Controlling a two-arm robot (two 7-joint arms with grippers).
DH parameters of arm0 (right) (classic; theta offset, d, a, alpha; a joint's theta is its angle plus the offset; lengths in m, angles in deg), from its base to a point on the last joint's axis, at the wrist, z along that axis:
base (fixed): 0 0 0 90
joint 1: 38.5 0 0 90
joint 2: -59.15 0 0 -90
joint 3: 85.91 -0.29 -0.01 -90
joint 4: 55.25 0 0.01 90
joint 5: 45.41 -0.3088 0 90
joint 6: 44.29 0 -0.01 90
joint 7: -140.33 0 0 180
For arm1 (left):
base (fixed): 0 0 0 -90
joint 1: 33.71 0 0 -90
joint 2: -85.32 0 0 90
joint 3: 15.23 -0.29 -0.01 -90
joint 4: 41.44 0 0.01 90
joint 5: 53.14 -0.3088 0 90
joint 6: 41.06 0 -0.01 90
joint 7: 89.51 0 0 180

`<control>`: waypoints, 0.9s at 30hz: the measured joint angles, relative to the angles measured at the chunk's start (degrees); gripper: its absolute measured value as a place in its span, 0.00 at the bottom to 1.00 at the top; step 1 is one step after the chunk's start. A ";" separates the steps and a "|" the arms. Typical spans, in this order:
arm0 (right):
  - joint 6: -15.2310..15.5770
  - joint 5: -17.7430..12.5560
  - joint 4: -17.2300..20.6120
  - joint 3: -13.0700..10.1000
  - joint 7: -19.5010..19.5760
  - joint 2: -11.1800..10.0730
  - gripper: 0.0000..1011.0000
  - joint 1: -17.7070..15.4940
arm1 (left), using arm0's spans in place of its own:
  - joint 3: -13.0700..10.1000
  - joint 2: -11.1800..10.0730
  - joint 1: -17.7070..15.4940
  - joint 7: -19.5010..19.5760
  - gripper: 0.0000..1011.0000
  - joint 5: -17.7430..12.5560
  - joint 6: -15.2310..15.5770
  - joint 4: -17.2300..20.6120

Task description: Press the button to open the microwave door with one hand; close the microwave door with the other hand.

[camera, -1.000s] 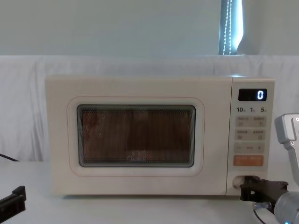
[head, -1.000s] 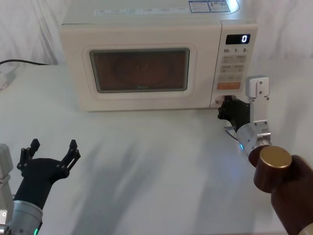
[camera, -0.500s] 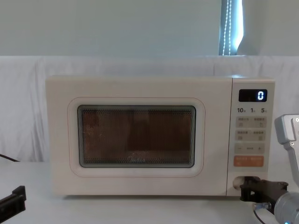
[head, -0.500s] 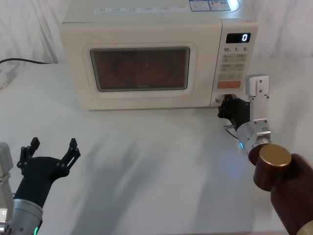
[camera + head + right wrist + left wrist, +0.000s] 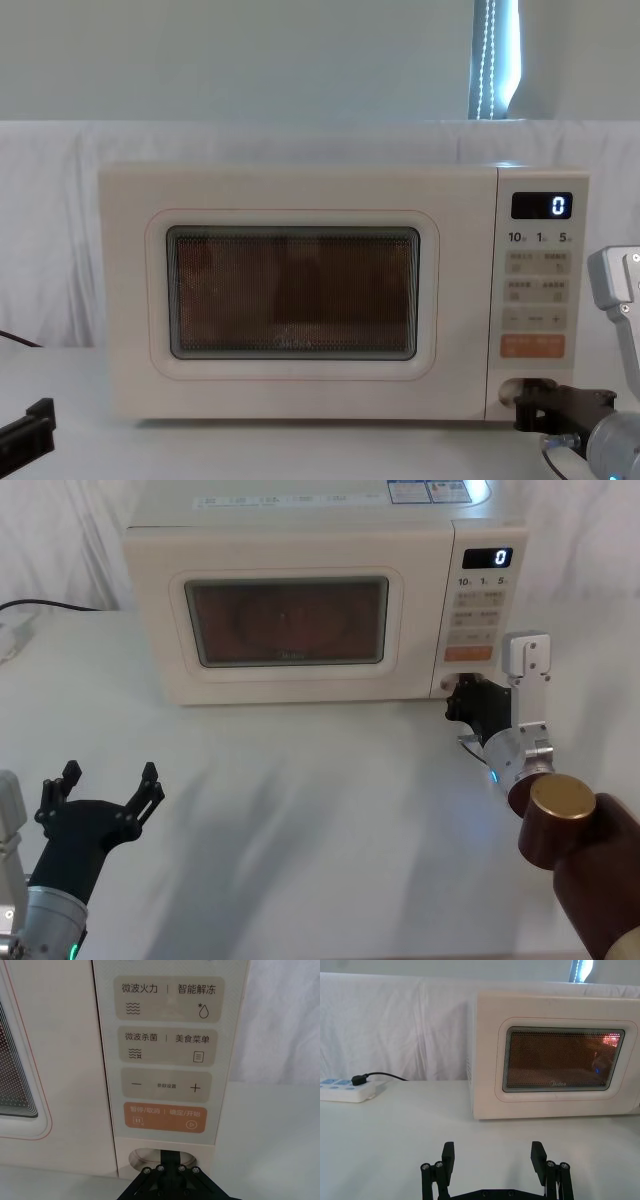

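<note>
The cream microwave (image 5: 300, 540) stands at the back of the table, its display showing 0. The microwave door (image 5: 285, 685) with its dark window sits flush against the body. My right gripper (image 5: 458, 695) is shut, and its black tips touch the button (image 5: 145, 1156) at the bottom of the control panel, below the orange key (image 5: 165, 1117). In the chest view the same gripper (image 5: 522, 395) meets the button (image 5: 505, 388) from the right. My left gripper (image 5: 105, 780) hovers open over the table's near left, well short of the door, fingers (image 5: 449, 1152) spread.
A white power strip (image 5: 345, 1091) with a black plug lies left of the microwave, and its cable (image 5: 50, 607) trails off to the right. A white cloth covers the table (image 5: 320, 820) and the wall behind.
The door's window has crept very slightly to the right in the chest view. Both grippers hold their places, the right one still at the button.
</note>
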 joint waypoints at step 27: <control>-0.29 0.14 -0.49 -0.14 -0.06 0.00 0.00 0.36 | 0.00 0.00 0.00 0.00 0.99 0.00 0.00 0.00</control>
